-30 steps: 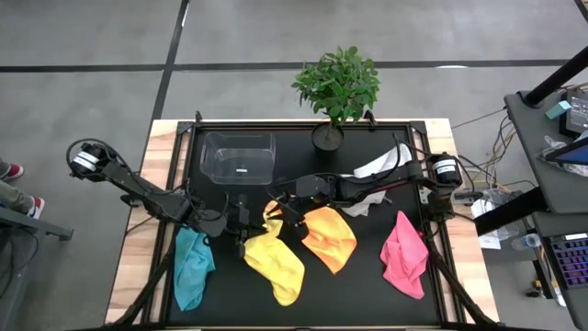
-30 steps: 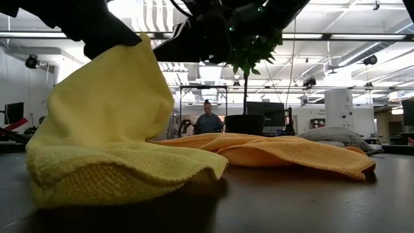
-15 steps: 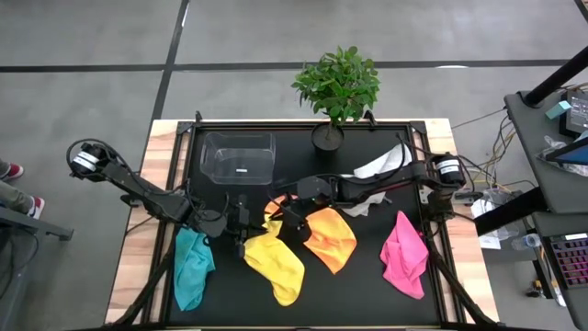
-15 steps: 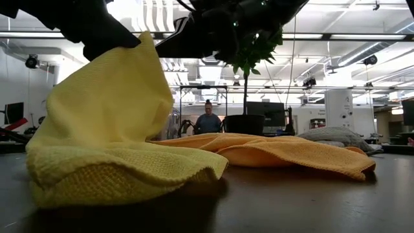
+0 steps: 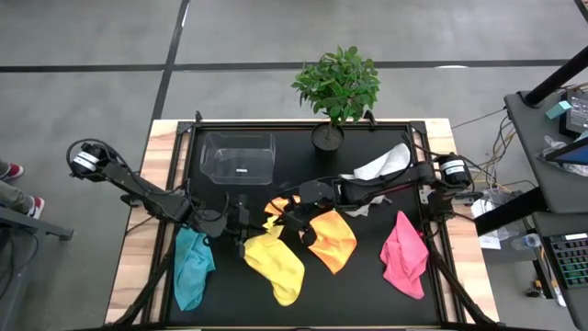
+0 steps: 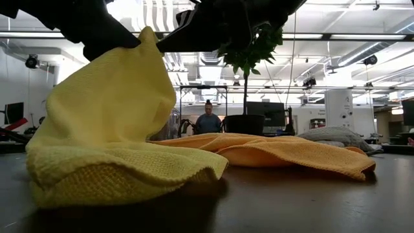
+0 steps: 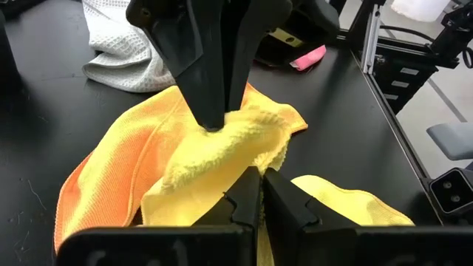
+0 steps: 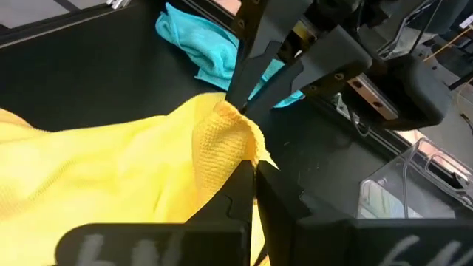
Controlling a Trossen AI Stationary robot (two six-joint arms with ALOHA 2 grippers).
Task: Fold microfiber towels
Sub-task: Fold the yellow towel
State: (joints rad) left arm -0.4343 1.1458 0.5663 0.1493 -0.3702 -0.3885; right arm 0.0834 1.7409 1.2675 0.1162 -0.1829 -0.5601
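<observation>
The yellow towel (image 5: 276, 262) lies near the table's middle front, with one end raised between both grippers. My left gripper (image 5: 246, 225) comes from the left and my right gripper (image 5: 283, 219) from the right. Both are shut on the raised end, close together. The orange towel (image 5: 331, 237) lies flat just right of the yellow one. The teal towel (image 5: 191, 267) lies crumpled at the front left and the pink towel (image 5: 404, 253) at the front right. The white-grey towel (image 5: 381, 165) lies at the back right. My left gripper (image 7: 260, 193) pinches the raised peak of the yellow towel (image 8: 222, 112) between its two fingers, slanting down from the table's left. The cloth falls away below the fingers, and its lower end (image 6: 123, 175) lies bunched on the table. My right gripper (image 8: 251, 181) pinches a bunched fold of the yellow towel (image 7: 216, 137) right beside the left gripper's hold, slanting down from the table's right. Several layers seem gathered there. That part is held clear of the table.
A clear plastic box (image 5: 239, 156) stands at the back left and a potted plant (image 5: 338, 87) at the far edge. A person (image 6: 208, 122) stands in the room beyond. Bare black tabletop (image 5: 354, 285) shows between the yellow and pink towels.
My right gripper has risen a little and drawn in against the towel's raised peak beside my left gripper. The upper part of the yellow towel has bulged slightly toward it, while the lower end stays on the table.
</observation>
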